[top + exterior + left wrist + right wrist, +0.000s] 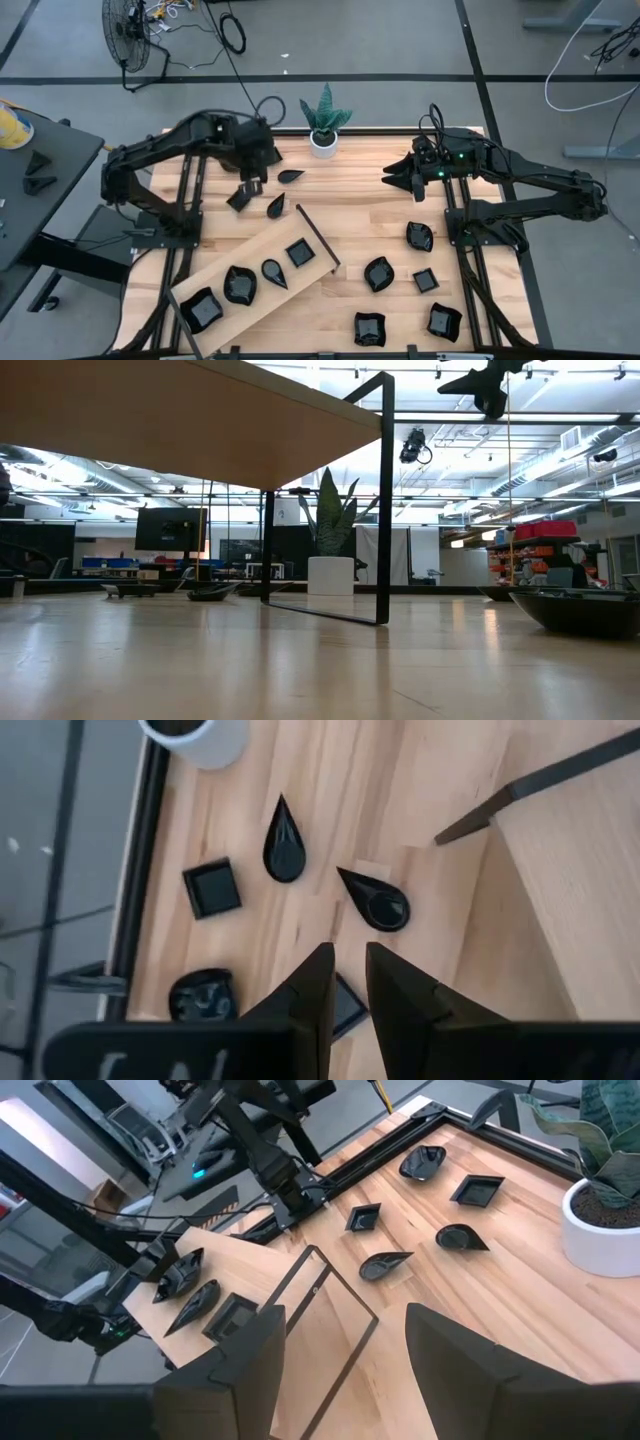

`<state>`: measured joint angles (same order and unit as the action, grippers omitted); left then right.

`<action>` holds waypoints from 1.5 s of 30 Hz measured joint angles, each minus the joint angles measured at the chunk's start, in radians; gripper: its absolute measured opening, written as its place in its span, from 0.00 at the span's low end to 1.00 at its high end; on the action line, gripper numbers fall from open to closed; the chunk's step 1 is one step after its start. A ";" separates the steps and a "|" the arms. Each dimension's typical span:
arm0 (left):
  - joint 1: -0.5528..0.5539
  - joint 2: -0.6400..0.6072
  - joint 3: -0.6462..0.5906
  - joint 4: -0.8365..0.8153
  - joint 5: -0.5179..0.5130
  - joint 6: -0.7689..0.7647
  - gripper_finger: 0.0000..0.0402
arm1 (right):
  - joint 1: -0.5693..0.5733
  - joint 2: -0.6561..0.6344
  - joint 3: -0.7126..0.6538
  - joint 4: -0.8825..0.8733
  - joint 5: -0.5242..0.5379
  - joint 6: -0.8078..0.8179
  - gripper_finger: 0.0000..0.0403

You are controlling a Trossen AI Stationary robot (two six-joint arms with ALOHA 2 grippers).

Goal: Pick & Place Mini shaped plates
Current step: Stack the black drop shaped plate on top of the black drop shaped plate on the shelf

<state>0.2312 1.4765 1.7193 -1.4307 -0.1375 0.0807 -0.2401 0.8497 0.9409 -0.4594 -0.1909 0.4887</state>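
Where it tilts, wooden board bearing four black plates

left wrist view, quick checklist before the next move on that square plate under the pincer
1. Left pincer lined up over the square plate: ok.
2. Square plate actually gripped: no.
3. Nearest teardrop plate lies apart from the left pincer: ok.
4. Wooden board has bare room beside its four plates: ok.
5. Right pincer open, empty, over the table's far right side, away from the left arm: ok.
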 joint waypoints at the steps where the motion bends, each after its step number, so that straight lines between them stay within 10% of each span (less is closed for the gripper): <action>1: 0.016 0.000 -0.006 0.005 0.016 -0.005 0.17 | 0.000 0.000 0.000 0.000 0.000 0.000 0.52; 14: 0.138 0.000 -0.220 0.022 0.071 -0.019 0.20 | 0.000 0.000 0.000 0.000 0.000 -0.009 0.52; 29: 0.218 0.000 -0.493 0.178 -0.024 0.010 0.63 | 0.000 0.000 0.000 0.000 0.000 -0.025 0.52; 45: 0.207 0.014 -0.703 0.460 -0.234 -0.077 0.54 | 0.000 0.000 0.000 0.001 0.000 0.036 0.52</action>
<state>0.4385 1.4905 1.0165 -0.9703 -0.3716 0.0038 -0.2406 0.8497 0.9409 -0.4588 -0.1905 0.5246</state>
